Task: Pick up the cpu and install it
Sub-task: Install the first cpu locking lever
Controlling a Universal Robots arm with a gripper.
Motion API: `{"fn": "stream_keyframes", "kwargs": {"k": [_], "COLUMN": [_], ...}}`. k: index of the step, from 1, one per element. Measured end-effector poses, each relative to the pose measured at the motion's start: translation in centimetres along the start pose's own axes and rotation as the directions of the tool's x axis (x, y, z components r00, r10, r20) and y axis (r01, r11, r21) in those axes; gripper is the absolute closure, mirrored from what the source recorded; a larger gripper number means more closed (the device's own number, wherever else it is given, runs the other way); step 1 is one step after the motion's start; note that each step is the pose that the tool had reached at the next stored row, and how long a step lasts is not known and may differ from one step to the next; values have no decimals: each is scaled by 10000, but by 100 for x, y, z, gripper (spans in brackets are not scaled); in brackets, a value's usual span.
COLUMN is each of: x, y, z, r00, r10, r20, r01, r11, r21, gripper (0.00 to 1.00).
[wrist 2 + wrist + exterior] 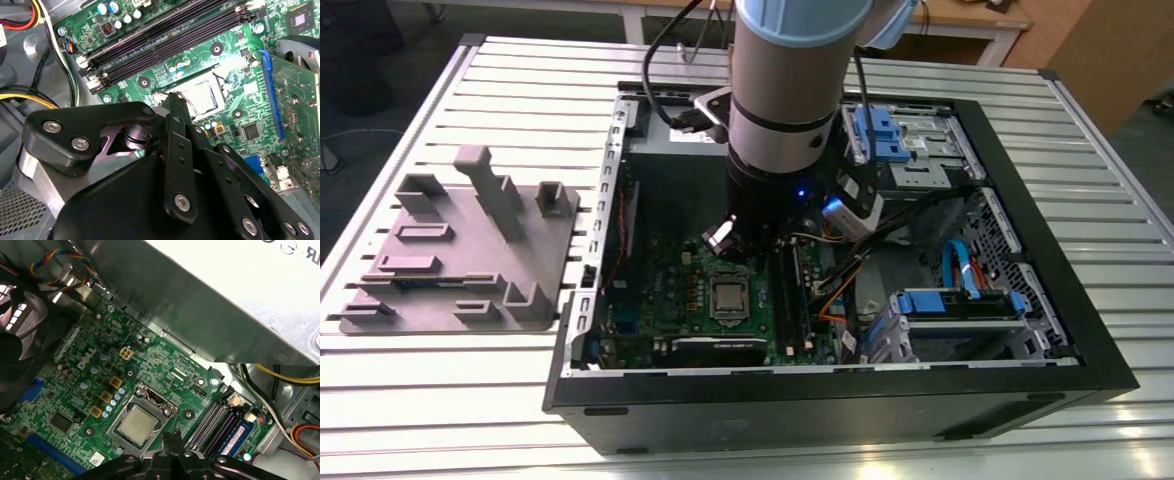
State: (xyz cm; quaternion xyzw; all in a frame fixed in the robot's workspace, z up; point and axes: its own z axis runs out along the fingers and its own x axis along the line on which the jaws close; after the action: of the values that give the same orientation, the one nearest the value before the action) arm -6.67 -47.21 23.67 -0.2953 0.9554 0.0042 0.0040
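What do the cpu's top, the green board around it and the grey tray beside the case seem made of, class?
The cpu: top looks metal, pale silver-grey with a dull sheen. The board: probably coated laminate, glossy green, with fine traces and soldered parts. The tray: likely plastic, matt even grey without shine, though unsure.

Exterior view: open case [1107, 370] on table [520, 80]. tray [467, 255] on table at case's 9 o'clock, just beside it. motherboard [680, 290] inside case, 9 o'clock half; drive cage [961, 305] at its 3 o'clock. cpu [726, 296] in socket [150, 396], mid-board; memory slots [787, 290] at cpu's 3 o'clock. First wrist view: gripper [172, 436] over board, between cpu and memory slots. metal box [225, 300], probably power supply, borders board edge.
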Motion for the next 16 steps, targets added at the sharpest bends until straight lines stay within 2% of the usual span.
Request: {"fn": "stream_keyframes", "kwargs": {"k": [4, 12, 16], "x": [0, 16, 20], "y": [-1, -23, -30], "z": [1, 37, 42], "r00": [10000, 9983, 9980], "r10": [17, 580, 628], "r20": [-1, 2, 4], "r01": [-17, -580, -628], "r11": [10000, 9983, 9980], "r21": [0, 8, 7], "gripper": [90, 90, 90]}}
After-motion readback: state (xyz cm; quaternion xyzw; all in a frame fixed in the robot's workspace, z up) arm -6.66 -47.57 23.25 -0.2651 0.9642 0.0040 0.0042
